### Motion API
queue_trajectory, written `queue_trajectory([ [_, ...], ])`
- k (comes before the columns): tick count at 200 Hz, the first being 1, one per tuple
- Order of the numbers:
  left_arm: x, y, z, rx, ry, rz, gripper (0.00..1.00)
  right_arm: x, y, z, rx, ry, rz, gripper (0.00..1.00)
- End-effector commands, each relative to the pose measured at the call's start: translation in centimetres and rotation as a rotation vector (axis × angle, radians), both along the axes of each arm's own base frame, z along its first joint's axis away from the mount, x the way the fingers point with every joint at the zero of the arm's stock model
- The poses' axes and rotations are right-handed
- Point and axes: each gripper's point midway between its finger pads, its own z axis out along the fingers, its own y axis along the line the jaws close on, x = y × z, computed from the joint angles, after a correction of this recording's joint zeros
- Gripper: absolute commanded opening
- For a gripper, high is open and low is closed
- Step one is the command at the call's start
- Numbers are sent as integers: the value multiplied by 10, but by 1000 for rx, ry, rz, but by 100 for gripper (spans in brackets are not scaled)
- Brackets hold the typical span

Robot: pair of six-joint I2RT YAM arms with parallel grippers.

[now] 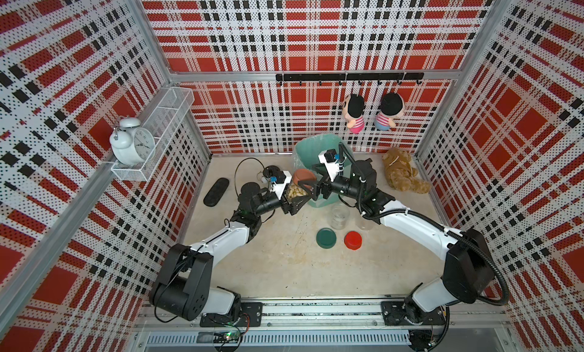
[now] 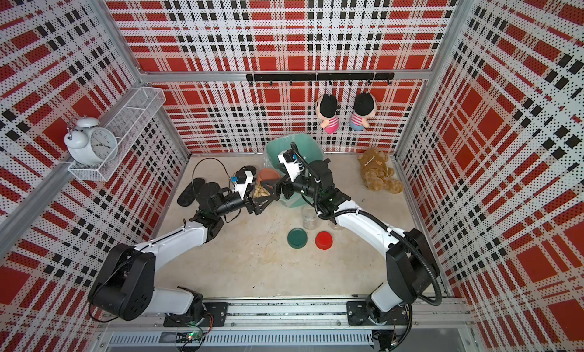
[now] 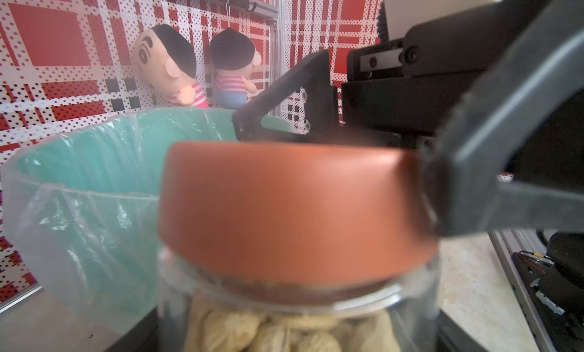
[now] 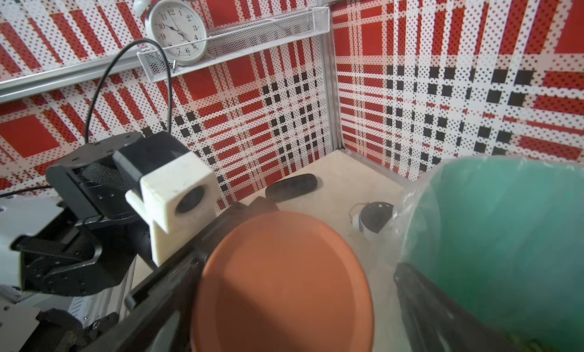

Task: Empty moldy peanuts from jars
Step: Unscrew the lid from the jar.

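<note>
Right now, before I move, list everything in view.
teal bin with clear liner: one, back centre
clear cylindrical jar with terracotta-brown lid: one, gripped beside bin
lumpy tan peanuts: many, in that jar
empty clear lidless jars: two, mid-table by right arm
dark green round lid: one, on table
bright red round lid: one, beside it
small black-and-white round gadget: one, left of bin
brown plush bear: one, back right corner
striped-shirt plush dolls: two, hung on back wall
white alarm clock: one, on white wire shelf, left wall
flat black oval object: one, table left
left end effector: shut on that jar
right end effector: open, straddling its lid
</note>
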Motion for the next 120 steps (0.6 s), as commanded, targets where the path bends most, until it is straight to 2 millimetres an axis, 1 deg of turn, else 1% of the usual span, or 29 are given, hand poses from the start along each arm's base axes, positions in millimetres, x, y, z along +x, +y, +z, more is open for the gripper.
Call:
queue_trajectory([
  [1,-2,-1,38,-40,-141,1,0,-3,-4,19,67,-6,-62,100],
  [31,-2,-2,38,-41,-140,1,0,-6,3,10,79,40,-70,100],
  [54,-3,-2,39,-41,-142,0,0,-3,5,5,88,71,-81,100],
  [85,-4,-1,40,-43,-143,0,0,-3,7,9,99,73,-70,100],
  [120,-4,-2,39,-43,-143,0,0,-2,15,2,91,116,-41,100],
])
